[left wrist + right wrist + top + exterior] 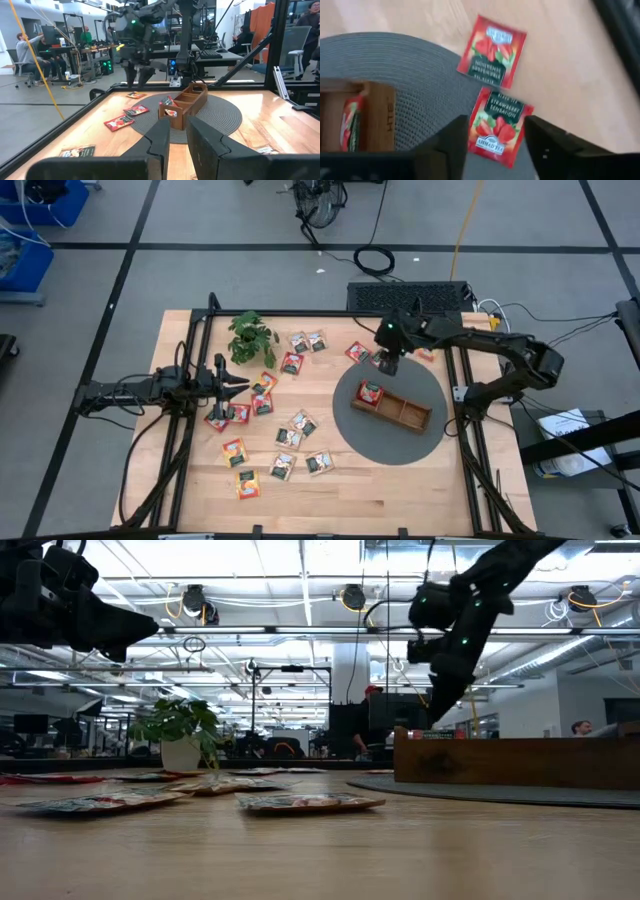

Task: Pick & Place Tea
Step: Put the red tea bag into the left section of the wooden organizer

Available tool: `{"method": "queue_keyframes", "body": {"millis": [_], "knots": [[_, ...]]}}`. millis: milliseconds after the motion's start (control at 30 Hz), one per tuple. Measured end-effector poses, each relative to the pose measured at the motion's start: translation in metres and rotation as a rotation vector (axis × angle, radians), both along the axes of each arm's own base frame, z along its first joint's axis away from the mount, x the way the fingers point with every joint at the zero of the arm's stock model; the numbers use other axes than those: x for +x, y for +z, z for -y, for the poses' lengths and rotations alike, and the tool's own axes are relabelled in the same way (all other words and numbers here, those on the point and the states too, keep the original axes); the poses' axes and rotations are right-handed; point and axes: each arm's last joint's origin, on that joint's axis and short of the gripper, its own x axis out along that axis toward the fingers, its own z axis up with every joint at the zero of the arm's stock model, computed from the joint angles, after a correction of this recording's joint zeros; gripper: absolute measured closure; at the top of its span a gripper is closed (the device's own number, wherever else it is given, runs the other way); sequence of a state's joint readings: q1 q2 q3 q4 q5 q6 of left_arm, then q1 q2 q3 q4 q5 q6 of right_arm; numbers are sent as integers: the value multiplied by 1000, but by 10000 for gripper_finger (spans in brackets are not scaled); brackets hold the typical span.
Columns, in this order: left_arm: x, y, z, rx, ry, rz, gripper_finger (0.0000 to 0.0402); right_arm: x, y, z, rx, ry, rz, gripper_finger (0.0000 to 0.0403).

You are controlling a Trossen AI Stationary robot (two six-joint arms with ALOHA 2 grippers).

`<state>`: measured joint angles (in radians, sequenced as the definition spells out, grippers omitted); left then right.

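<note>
Several tea sachets (302, 422) lie flat and scattered on the wooden table. One red sachet (372, 392) stands in the left compartment of the wooden tray (405, 410), which rests on a round grey mat (395, 445). My right gripper (497, 125) hangs open above the mat's far left rim, pointing steeply down. A red sachet (496, 131) lies below, between its fingers and half on the mat. A second red sachet (492, 50) lies just beyond on the wood. My left gripper (179, 125) waits level at the table's left, its fingers a narrow gap apart and holding nothing.
A small potted plant (252, 335) stands at the far left of the table. Black frame rails (190, 380) run along the table's left and right sides. A dark keyboard (410, 295) lies past the far edge. People sit in the room beyond (30, 55).
</note>
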<state>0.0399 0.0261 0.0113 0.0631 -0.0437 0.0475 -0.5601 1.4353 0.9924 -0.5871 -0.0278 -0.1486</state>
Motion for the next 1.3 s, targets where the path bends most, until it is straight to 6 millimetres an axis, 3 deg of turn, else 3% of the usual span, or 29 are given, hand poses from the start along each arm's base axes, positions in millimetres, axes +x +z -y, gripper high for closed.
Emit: {"method": "queue_keyframes", "body": {"millis": [200, 367, 600, 1100, 1300], "knots": [[0, 0, 0, 0, 0, 1, 330, 18, -24, 7, 125, -50, -157, 139], [0, 0, 0, 0, 0, 0, 330, 26, -38, 12, 149, -49, -207, 115], [0, 0, 0, 0, 0, 1, 330, 28, -51, 16, 93, -26, -293, 124], [0, 0, 0, 0, 0, 1, 330, 31, -73, 20, 206, 18, -310, 129], [0, 0, 0, 0, 0, 1, 330, 30, -72, 19, 213, 16, -305, 180]]}}
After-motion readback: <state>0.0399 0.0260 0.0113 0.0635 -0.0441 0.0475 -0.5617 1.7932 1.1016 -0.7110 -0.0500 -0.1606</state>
